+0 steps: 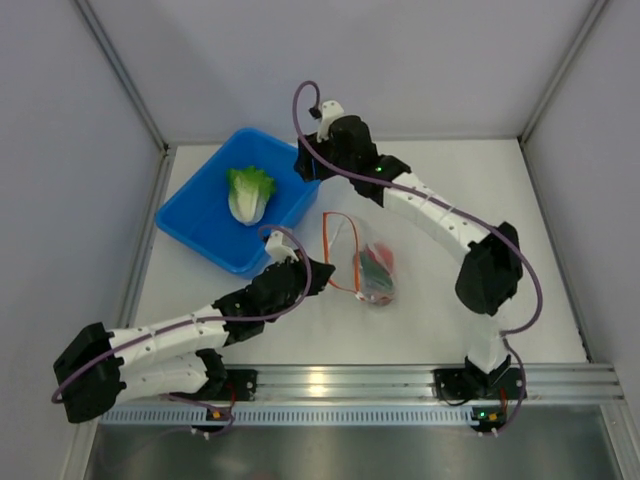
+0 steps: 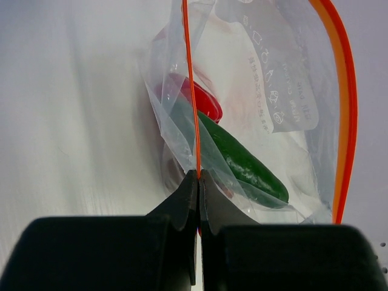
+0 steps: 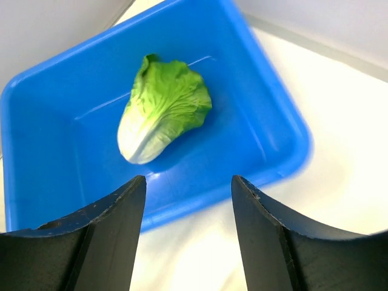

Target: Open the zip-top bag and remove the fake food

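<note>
The left pincer (image 2: 199, 182) is clenched: its two black, wedge-shaped fingers meet tip to tip on the thin orange-red zipper strip (image 2: 193, 91) of the zip-top bag (image 2: 267, 91). The strip runs straight away from the tips as a taut line and curves round on the other side of the mouth as a broader orange band. The bag is clear, crinkly film with grey print on one panel. Inside it lie pieces of the fake food: a smooth, dark green cucumber (image 2: 242, 160), long and rounded, and a glossy red pepper (image 2: 206, 103) just beyond it. The bag (image 1: 370, 265) rests on the white table (image 1: 450, 330) just beside the blue bin (image 1: 190, 225), off its near right wall.

The left arm (image 1: 170, 335) lies low, folded at an elbow far to the left, its forearm stretched toward the bag below the bin's near corner.

The right pincer (image 3: 188, 182) is released, its curved black fingers spread with nothing between them. It hangs over the bin's right-hand rim, facing into the smooth, rounded-cornered plastic bin. There the ribbed lettuce head (image 3: 163, 109) lies, green leaf fading to a white base. The right arm (image 1: 440, 215) bends at a raised elbow and reaches diagonally toward the bin.
</note>
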Controlling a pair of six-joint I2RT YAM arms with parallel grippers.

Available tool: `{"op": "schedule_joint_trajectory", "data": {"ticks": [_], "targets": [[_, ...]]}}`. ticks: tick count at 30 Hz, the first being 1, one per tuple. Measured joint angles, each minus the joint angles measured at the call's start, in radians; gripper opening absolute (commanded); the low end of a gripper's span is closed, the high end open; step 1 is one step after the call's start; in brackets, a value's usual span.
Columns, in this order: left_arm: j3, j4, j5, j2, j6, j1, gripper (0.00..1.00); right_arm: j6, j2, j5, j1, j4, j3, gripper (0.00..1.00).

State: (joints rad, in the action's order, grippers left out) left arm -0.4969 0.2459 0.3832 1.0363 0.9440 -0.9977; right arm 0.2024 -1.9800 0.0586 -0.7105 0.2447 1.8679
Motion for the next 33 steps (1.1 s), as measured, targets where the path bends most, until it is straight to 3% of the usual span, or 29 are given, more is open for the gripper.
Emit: {"op": "schedule_joint_trajectory", "data": {"ticks": [10, 16, 23, 33], "targets": [[-0.048, -0.014, 0.001, 0.001, -0.004, 0.000, 0.00, 0.016, 0.343, -0.236, 0.000, 0.323, -0.063, 0.57], [-0.080, -0.029, 0.005, 0.003, -0.006, 0.000, 0.00, 0.036, 0.504, -0.310, -0.036, 0.489, -0.261, 0.55], [-0.117, -0.032, 0.005, 0.005, -0.014, 0.000, 0.00, 0.083, 0.610, -0.322, -0.132, 0.525, -0.457, 0.54], [-0.134, -0.033, 0.000, 0.018, -0.028, 0.000, 0.00, 0.140, 0.720, -0.357, -0.165, 0.492, -0.512, 0.55]]}}
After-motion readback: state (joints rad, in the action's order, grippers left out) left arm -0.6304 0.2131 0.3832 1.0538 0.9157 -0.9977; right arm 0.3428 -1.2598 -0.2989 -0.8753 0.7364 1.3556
